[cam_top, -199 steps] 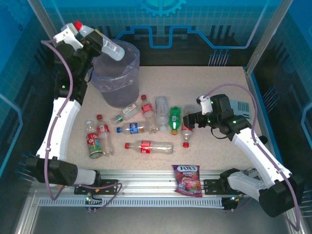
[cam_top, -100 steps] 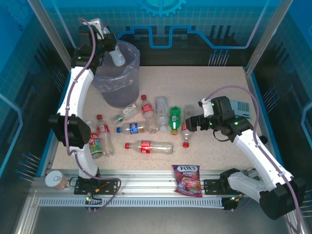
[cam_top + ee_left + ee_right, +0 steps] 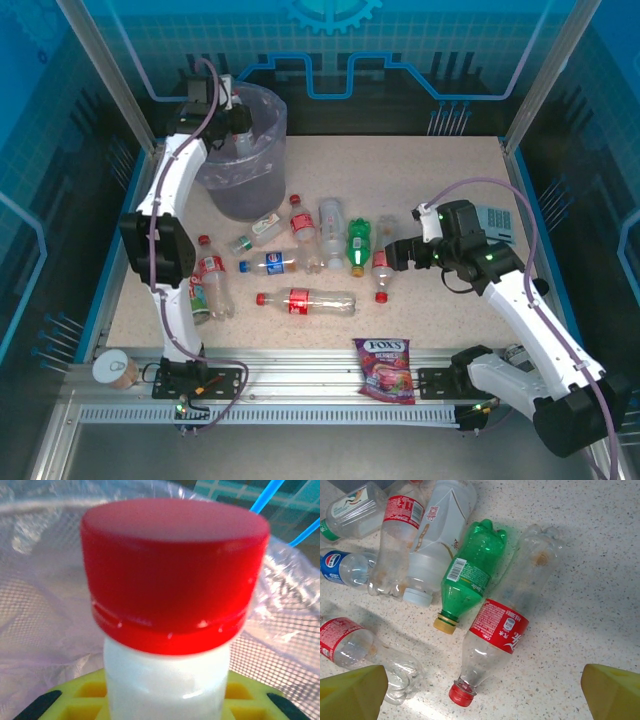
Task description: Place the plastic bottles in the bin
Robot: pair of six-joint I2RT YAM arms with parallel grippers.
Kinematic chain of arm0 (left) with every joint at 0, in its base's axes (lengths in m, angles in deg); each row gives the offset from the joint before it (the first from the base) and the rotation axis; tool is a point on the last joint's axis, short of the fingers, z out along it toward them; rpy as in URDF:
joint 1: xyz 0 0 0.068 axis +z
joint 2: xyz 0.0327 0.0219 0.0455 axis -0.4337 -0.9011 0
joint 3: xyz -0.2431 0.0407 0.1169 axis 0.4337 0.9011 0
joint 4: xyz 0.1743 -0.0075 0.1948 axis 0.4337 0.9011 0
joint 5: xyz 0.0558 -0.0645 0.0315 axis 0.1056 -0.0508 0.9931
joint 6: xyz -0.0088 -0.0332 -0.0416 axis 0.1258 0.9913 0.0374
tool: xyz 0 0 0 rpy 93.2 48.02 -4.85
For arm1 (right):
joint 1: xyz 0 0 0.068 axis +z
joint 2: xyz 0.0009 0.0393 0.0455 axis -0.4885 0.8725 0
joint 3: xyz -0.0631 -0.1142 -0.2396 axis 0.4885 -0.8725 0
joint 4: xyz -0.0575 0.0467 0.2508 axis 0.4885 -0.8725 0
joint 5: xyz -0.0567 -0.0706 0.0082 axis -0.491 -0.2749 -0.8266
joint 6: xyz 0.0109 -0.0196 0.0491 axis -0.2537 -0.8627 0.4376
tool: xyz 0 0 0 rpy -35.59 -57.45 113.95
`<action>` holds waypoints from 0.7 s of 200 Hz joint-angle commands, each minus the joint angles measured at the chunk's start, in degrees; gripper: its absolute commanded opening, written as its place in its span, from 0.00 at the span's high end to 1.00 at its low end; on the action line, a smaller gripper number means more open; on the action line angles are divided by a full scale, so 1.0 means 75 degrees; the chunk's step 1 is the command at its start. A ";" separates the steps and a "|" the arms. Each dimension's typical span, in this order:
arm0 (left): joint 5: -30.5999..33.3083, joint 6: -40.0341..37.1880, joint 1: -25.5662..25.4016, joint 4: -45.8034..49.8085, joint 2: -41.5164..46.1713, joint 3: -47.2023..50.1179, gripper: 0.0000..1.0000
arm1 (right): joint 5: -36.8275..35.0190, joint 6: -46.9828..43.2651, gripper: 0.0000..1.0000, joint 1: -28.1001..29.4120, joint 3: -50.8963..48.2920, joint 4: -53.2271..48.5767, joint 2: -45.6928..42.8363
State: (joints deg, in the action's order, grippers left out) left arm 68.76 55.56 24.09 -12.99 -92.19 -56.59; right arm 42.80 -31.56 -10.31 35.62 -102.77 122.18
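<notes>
Left gripper (image 3: 233, 122): clamped on red-capped bottle (image 3: 167, 595) — above the bin (image 3: 245, 195).
Right gripper (image 3: 482, 687): jaws wide, empty — over red-labelled bottle (image 3: 501, 627).

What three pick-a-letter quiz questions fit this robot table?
1. Where is the red-capped clear plastic bottle in the left jaws? A over the round grey lilac-lined bin; B on the table; C beside the paper cup.
2. The green plastic bottle's cap colour? A red; B blue; C yellow.
3. The right jaws are? A shut on a bottle; B wide open, empty; C shut, empty.
Answers: 1 A: lilac liner behind the cap. 2 C: yellowish cap. 3 B: yellow fingertips far apart, gripping nothing.
</notes>
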 commanded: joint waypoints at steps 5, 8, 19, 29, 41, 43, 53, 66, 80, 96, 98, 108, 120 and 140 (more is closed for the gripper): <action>-0.0185 -0.0228 0.0039 0.0298 -0.0278 -0.0241 0.86 | -0.0154 0.0042 0.00 -0.0106 -0.0111 -0.0149 -0.0070; -0.0185 -0.0240 0.0038 0.0317 -0.0306 -0.0244 0.86 | -0.0159 0.0042 0.00 -0.0106 -0.0116 -0.0149 -0.0069; -0.0185 -0.0271 0.0028 0.0364 -0.0394 -0.0242 0.86 | -0.0205 0.0054 0.00 -0.0111 -0.0140 -0.0149 -0.0099; -0.0170 -0.0289 0.0027 0.0422 -0.0477 -0.0262 0.87 | -0.0241 0.0065 0.00 -0.0123 -0.0163 -0.0156 -0.0111; -0.0116 -0.0316 0.0030 0.0488 -0.0570 -0.0265 0.90 | -0.0236 0.0077 0.00 -0.0123 -0.0175 -0.0150 -0.0111; -0.0115 -0.0320 0.0027 0.0503 -0.0582 -0.0265 0.90 | -0.0232 0.0077 0.00 -0.0123 -0.0175 -0.0149 -0.0108; -0.0091 -0.0348 0.0028 0.0557 -0.0672 -0.0265 0.90 | -0.0208 0.0109 0.00 -0.0123 -0.0187 -0.0125 -0.0100; -0.0091 -0.0380 0.0027 0.0610 -0.0784 -0.0272 0.90 | -0.0184 0.0148 0.00 -0.0123 -0.0209 -0.0093 -0.0097; -0.0091 -0.0381 0.0027 0.0641 -0.0897 -0.0265 0.89 | -0.0138 0.0191 0.00 -0.0123 -0.0242 -0.0056 -0.0087; -0.0123 -0.0385 0.0031 0.0662 -0.1021 -0.0287 0.83 | -0.0113 0.0216 0.00 -0.0123 -0.0257 -0.0055 -0.0023; -0.0134 -0.0384 0.0034 0.0679 -0.1035 -0.0294 0.81 | -0.0110 0.0218 0.00 -0.0123 -0.0257 -0.0056 -0.0027; -0.0181 -0.0383 0.0027 0.0738 -0.1113 -0.0357 0.74 | -0.0133 0.0231 0.00 -0.0123 -0.0257 -0.0076 0.0017; -0.0225 -0.0381 0.0034 0.0808 -0.1205 -0.0427 0.68 | -0.0168 0.0230 0.00 -0.0129 -0.0257 -0.0097 0.0053; -0.0270 -0.0388 0.0037 0.0834 -0.1283 -0.0468 0.63 | -0.0204 0.0230 0.00 -0.0120 -0.0268 -0.0114 0.0056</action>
State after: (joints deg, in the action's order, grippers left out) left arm 68.56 53.73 24.09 -8.44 -100.65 -57.59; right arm 41.94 -30.62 -10.57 34.14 -102.75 122.37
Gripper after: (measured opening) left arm 0.346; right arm 0.999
